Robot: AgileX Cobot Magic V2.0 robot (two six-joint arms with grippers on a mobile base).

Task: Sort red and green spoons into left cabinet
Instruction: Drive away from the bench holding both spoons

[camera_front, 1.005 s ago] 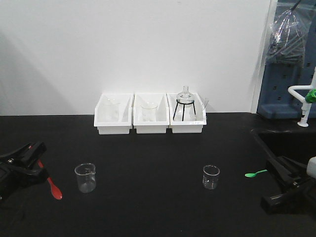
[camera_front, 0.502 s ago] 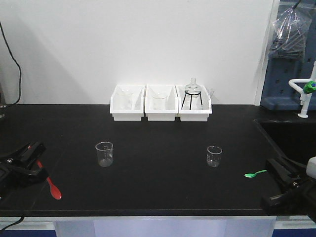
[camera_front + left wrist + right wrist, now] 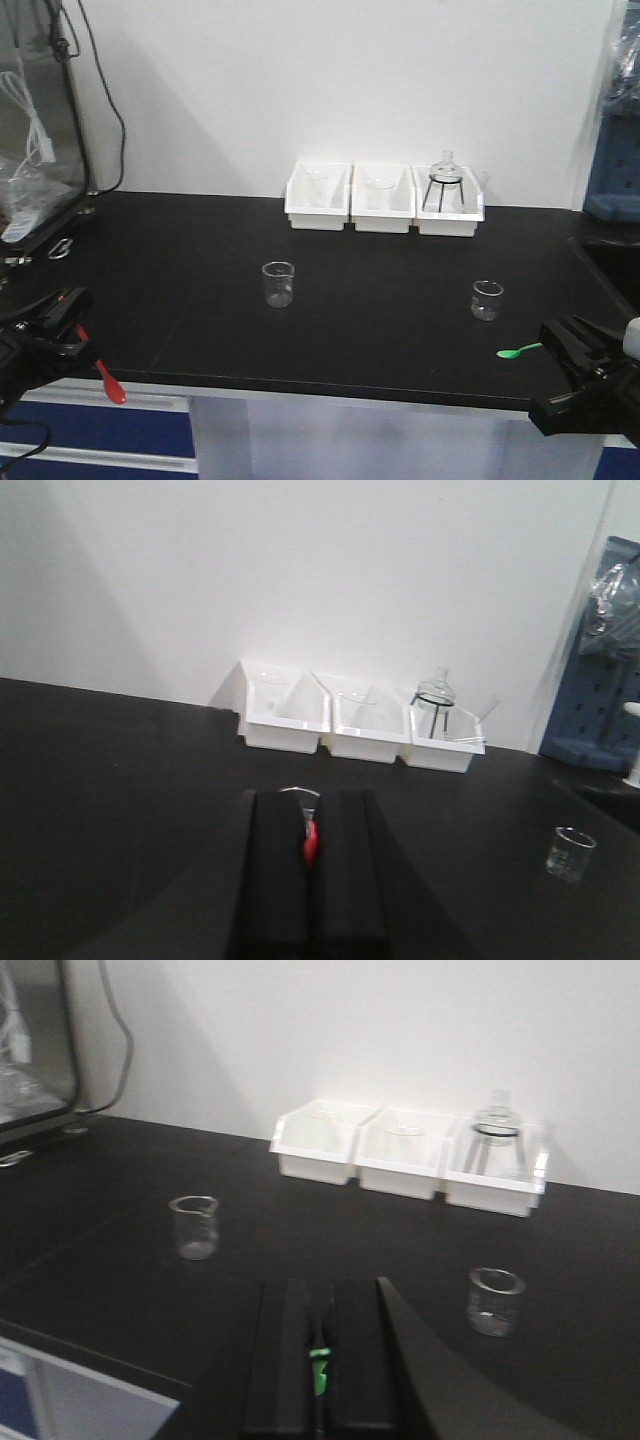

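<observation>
The red spoon is pinched by its handle in your left gripper, slanting down and to the right with its bowl lowest, at the front edge of the black table. The left wrist view shows the two black pads drawn close, with only a sliver of red in the narrow gap between them.

The green spoon is held the same way by your right gripper. It lies almost level, with its bowl pointing left, away from the jaws. The right wrist view shows those jaws narrow too, with a strip of green in the slit.

Each spoon is gripped near the handle end with its bowl sticking out, probably so it can be laid on a shelf without the fingers getting in the way.

The left cabinet they are meant for does not show plainly. A dark-framed case stands at the far left edge, and I cannot tell whether it is part of the cabinet.

Two empty glass beakers stand well apart mid-table. Three white bins sit side by side against the wall. The rightmost holds a round flask on a black stand.

No brand, label or writing can be read. Any marks on the beakers are too small to make out.
</observation>
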